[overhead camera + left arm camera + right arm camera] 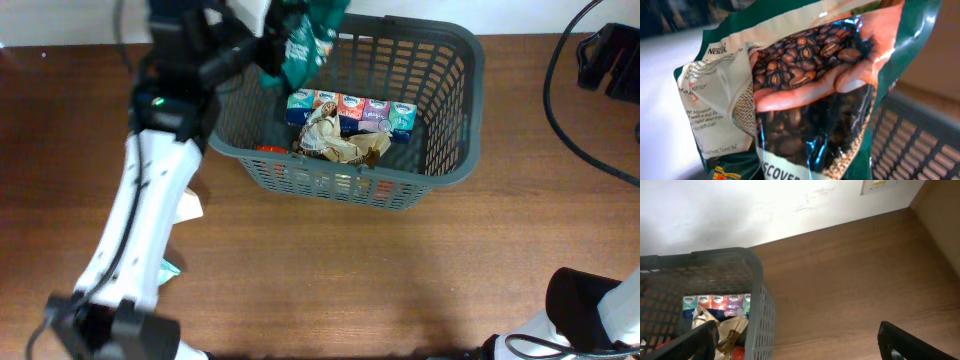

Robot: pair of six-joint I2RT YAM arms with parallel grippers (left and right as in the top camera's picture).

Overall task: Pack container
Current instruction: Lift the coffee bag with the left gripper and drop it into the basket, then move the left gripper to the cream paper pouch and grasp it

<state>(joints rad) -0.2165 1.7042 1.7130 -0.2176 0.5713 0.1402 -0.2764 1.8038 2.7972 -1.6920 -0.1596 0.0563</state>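
The coffee bag (810, 90) is hiding the fingers of the left gripper (268, 50) from the wrist camera, and the overhead edge is cutting off the bag's top.

Clear inside the container (455, 110), right end. Blocked mid-floor by tissue packs (350, 110), wrapper (335, 142); over left rim by coffee bag (300, 45)

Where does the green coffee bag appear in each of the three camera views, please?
Overhead: coffee bag at top centre, covering the basket's upper left corner.
Left wrist: the bag fills most of the picture.
Right wrist: not in it.
Shared landmark: the grey basket, lower right in left wrist, left in right wrist.
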